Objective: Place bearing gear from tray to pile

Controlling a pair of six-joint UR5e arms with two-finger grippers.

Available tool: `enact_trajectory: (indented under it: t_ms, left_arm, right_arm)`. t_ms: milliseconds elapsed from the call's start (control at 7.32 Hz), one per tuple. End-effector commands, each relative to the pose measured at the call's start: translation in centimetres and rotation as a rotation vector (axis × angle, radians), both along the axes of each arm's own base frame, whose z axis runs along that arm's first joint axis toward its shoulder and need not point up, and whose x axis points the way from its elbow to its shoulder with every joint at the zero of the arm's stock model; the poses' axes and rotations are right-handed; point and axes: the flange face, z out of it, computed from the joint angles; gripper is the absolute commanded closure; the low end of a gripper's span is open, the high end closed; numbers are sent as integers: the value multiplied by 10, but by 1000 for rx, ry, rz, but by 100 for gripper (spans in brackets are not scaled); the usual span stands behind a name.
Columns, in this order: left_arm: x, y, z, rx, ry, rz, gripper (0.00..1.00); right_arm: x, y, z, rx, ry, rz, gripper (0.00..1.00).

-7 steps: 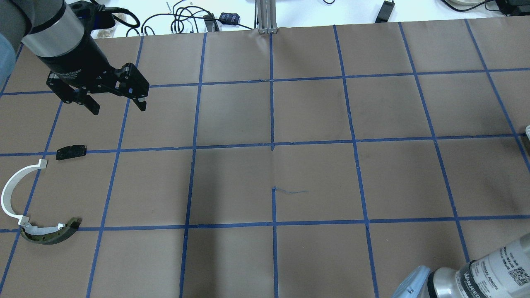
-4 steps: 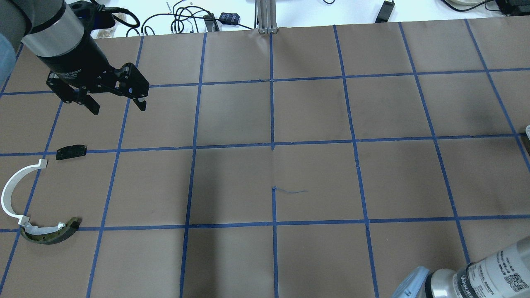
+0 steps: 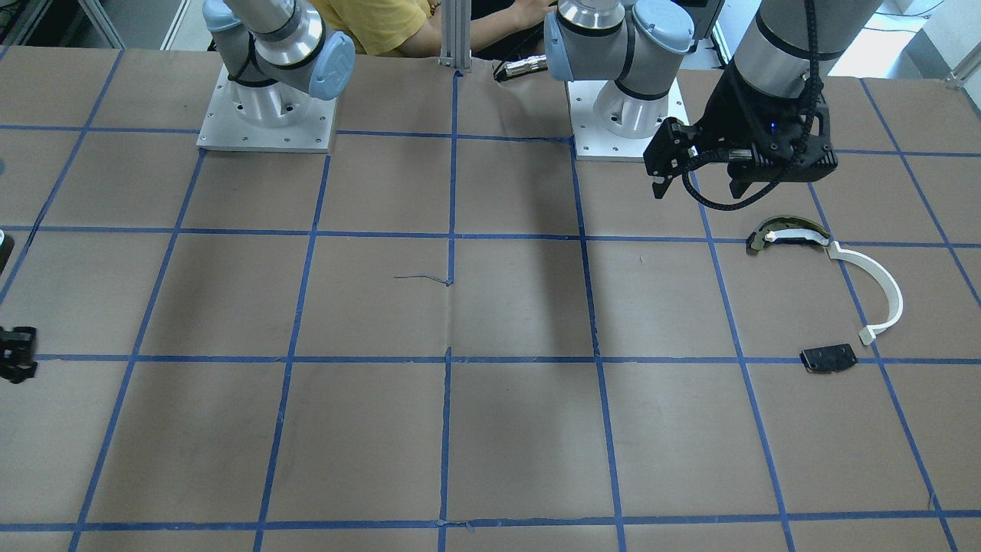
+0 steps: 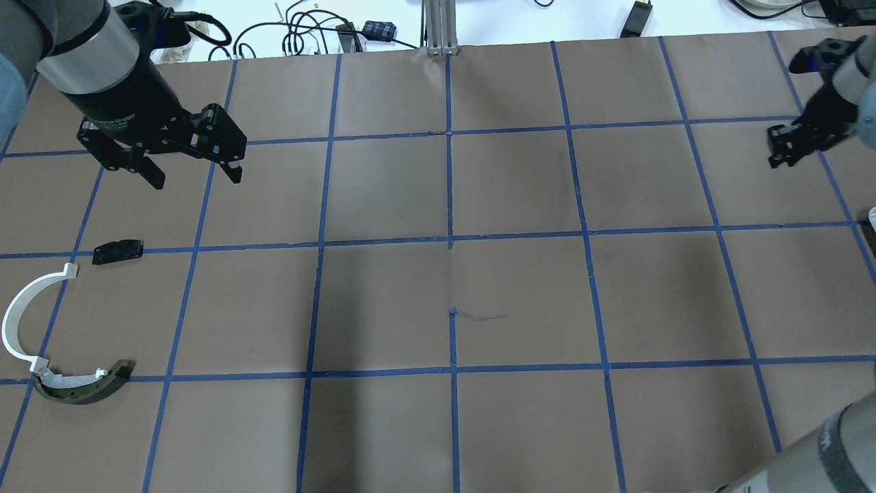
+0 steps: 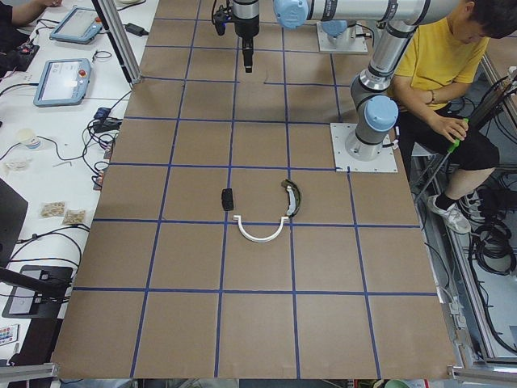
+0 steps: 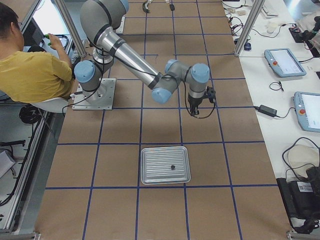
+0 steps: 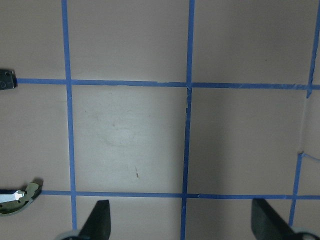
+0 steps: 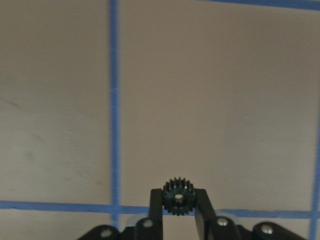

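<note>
My right gripper (image 8: 178,199) is shut on a small black bearing gear (image 8: 178,196), held above bare brown paper. It hangs at the far right of the overhead view (image 4: 780,156), away from the metal tray (image 6: 150,175). The pile lies at the table's left: a white curved strip (image 4: 17,315), a dark olive curved piece (image 4: 82,392) and a flat black plate (image 4: 118,251). My left gripper (image 4: 195,177) is open and empty, hovering beyond the pile.
The tray still holds one small dark part (image 6: 172,167). A person in yellow (image 5: 440,56) sits behind the robot bases. Cables and tablets (image 6: 285,60) lie along the table's far edge. Blue tape lines grid the paper.
My right arm has swung up, and its gripper has come into the overhead view at the far right. My left arm and the pile have not moved.
</note>
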Motion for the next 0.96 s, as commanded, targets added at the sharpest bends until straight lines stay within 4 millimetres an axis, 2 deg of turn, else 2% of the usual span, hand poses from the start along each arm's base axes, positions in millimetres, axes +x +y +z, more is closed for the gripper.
enact_trajectory:
  t_ms: [0, 137, 273, 410, 546, 683, 820]
  left_arm:
    - [0, 0, -1, 3, 0, 1, 0]
    - [0, 0, -1, 2, 1, 1, 0]
    - [0, -1, -2, 3, 3, 1, 0]
    - [0, -1, -3, 5, 3, 1, 0]
    - [0, -1, -3, 5, 1, 1, 0]
    - [0, -1, -3, 6, 1, 1, 0]
    - [0, -3, -6, 10, 6, 1, 0]
  right_arm:
    - [216, 11, 13, -5, -69, -123, 99]
    - [309, 33, 6, 11, -79, -192, 99]
    - [388, 62, 5, 2, -95, -191, 100]
    - [459, 100, 5, 9, -104, -199, 100]
    - [501, 115, -6, 6, -194, -195, 97]
    - [512, 113, -25, 49, -250, -242, 93]
    - [512, 113, -50, 83, -226, -237, 89]
